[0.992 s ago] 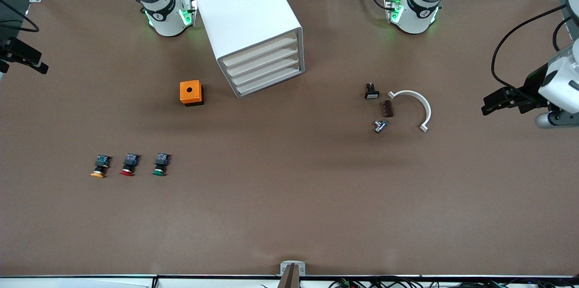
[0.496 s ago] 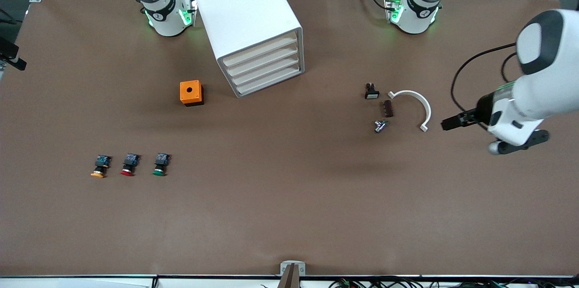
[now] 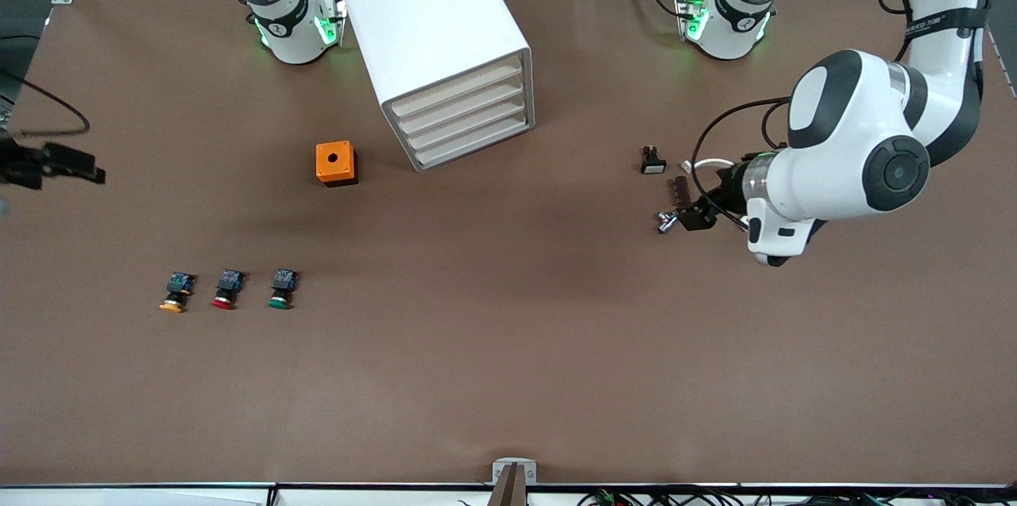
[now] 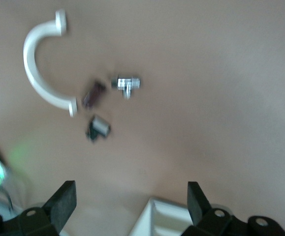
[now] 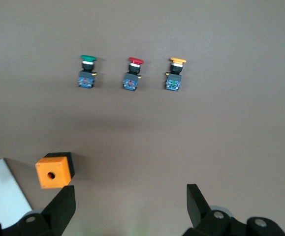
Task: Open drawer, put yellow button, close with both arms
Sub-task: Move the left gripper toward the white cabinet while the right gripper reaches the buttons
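Both claws empty, drawer shut, nothing picked up yet.

Your top drawer (image 3: 457,90) sits closed in the cabinet (image 3: 433,37). The left gripper (image 3: 690,218) hangs wide open over the small parts toward the left arm's end. The right gripper (image 3: 75,164), also wide open and empty, is at its own table end; the yellow button (image 3: 174,291) stands nearer it, cap toward the front camera.

An orange box (image 3: 336,163) with a round hole is seen on the brown bench (image 3: 508,379); red-capped (image 3: 226,287) and green-capped (image 3: 281,288) buttons are set side by side.
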Robot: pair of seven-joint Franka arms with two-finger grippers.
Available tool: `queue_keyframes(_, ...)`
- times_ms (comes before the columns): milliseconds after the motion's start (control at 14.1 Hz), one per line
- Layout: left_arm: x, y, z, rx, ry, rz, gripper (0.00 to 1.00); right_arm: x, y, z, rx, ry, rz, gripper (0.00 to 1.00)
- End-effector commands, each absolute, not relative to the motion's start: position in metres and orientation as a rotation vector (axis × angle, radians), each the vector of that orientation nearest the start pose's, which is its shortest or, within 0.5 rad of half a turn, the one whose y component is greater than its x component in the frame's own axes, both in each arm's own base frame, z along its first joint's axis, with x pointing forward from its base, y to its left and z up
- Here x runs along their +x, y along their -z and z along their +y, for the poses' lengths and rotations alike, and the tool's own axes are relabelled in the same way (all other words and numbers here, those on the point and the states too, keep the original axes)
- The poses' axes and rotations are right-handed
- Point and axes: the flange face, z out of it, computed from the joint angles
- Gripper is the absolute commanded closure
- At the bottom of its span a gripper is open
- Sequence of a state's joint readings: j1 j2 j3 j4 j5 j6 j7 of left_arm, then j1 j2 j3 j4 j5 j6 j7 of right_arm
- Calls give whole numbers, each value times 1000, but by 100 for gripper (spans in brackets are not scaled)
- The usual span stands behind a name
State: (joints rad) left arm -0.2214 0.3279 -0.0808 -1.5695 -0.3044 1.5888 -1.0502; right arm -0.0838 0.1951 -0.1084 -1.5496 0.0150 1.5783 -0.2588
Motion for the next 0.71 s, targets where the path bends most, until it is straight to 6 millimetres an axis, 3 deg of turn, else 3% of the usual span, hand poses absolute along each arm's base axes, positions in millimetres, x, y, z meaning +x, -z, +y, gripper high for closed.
queue_keyframes(0, 590, -430, -235, -2659, -894, -1517, 1, 606, -523, -121, -3115, -224, -104, 0)
queue_keyframes(213, 603, -412, -245, -2336, -993, -1847, 1, 613, -503, -147, -3127, -172, -23, 0)
queue_keyframes(425, 604, -401, -253, -1979, -1046, -2050, 1, 625, -443, -178, -3148, -94, 43, 0)
queue_keyframes(638, 599, -387, -272, -1751, -1248, -2087, 1, 631, -379, -192, -3151, -27, 153, 3)
